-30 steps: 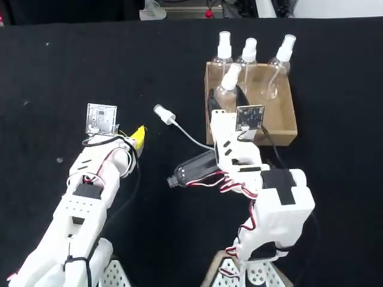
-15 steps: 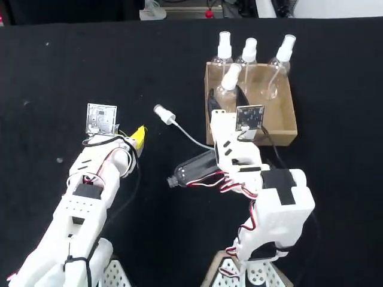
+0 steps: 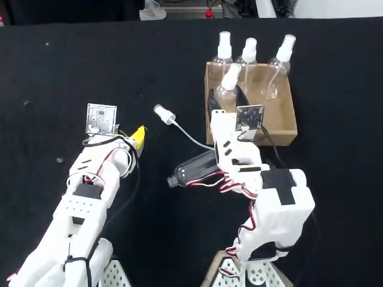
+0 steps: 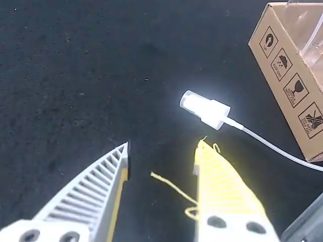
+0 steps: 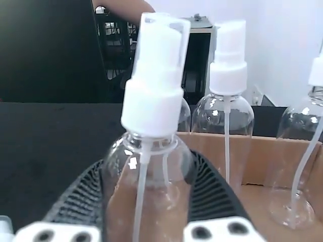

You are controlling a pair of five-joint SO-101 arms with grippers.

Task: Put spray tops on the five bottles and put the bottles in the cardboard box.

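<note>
Bottle (image 5: 162,177) btwn R gripper (image 5: 150,162) fingers (image 5: 78,197)

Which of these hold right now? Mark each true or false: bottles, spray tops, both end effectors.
1. Four bottles already carry spray tops. True: three capped bottles stand along the far side of the cardboard box, and a fourth is at its near left corner.
2. The fifth bottle stands upright in the box. False: the uncapped bottle lies on its side on the table beside the right arm.
3. The left end effector grips the loose spray top. False: it is open and empty, and the top lies on the table just ahead of it.
4. The right end effector is closed around the fourth capped bottle. True.
</note>
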